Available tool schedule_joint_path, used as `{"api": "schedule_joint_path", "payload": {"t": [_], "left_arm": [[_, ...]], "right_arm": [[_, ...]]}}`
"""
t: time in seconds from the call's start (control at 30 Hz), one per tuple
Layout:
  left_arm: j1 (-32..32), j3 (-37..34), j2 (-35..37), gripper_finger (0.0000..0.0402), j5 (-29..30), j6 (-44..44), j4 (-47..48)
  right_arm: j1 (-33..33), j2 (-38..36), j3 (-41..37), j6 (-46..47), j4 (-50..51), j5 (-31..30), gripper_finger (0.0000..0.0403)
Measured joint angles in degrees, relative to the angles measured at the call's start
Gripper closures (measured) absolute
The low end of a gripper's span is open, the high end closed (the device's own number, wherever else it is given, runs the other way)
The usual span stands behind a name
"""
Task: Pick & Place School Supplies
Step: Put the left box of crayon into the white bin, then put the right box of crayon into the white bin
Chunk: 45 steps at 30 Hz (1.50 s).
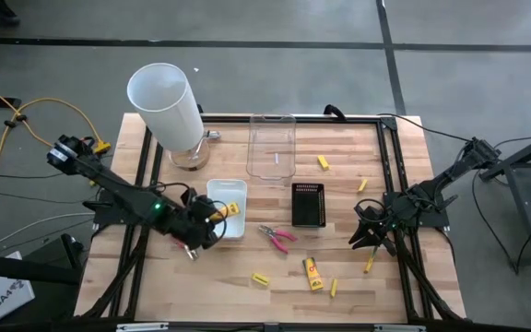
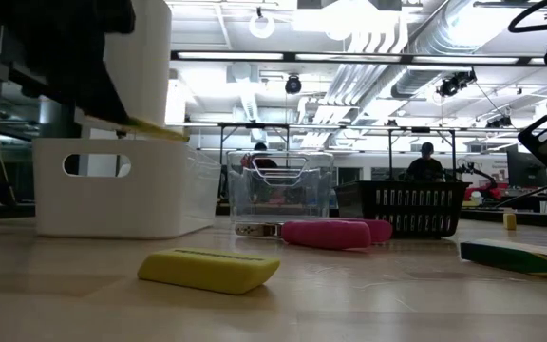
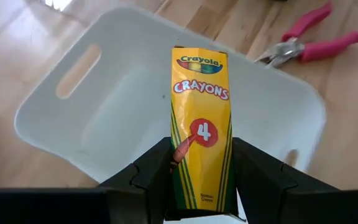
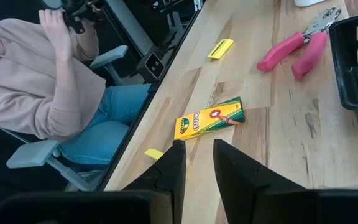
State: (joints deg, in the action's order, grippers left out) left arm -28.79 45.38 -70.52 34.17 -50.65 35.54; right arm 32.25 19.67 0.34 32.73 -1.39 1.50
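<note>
My left gripper (image 3: pixel 201 155) is shut on a yellow Crayola crayon pack (image 3: pixel 201 106) and carries it above the white tray (image 3: pixel 104 124); the high view puts it (image 1: pixel 212 219) at the tray's left side. My right gripper (image 4: pixel 197 162) waits near the table's right edge (image 1: pixel 369 235), fingers apart with nothing between them. On the table lie pink-handled pliers (image 1: pixel 277 237), a second crayon pack (image 1: pixel 312 273) and several short yellow sticks (image 1: pixel 261 278). My left gripper pinches the crayon pack near its bottom end (image 3: pixel 201 190), one finger (image 3: pixel 157 168) on each long edge. The fingers come from the table's left, slanting downward, and lie along the pack. The pack sticks out ahead of them, printed face up, lifted clear over the tray.
A tall white cylinder (image 1: pixel 166 103) stands at the far left, with a clear tray (image 1: pixel 272 146) at the far middle. A black tray (image 1: pixel 309 204) sits right of the white one. A person (image 4: pixel 36 74) sits beyond the table's near edge.
</note>
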Motion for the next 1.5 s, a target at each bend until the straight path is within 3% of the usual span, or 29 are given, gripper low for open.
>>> {"api": "schedule_joint_path", "payload": {"t": [0.53,0.87,1.13,1.5], "left_arm": [[6.62,-14.03,-0.02,0.0252,-8.38,4.09,-21.68],[10.38,-14.22,-0.04,0.0235,-12.98,8.65,-22.53],[10.66,-14.22,-0.04,0.0202,-13.49,8.81,-22.79],[10.64,-14.18,-0.07,0.0199,-14.14,11.1,-26.25]], "right_arm": [[0.02,-0.01,0.0,0.0,-0.07,0.0,0.0329],[0.01,-0.01,-0.01,0.0,-0.07,0.0,0.0329],[0.02,-0.01,0.0,0.0,-0.09,-0.02,0.0329],[0.01,0.0,0.0,0.0,-0.09,-0.02,0.0329]]}}
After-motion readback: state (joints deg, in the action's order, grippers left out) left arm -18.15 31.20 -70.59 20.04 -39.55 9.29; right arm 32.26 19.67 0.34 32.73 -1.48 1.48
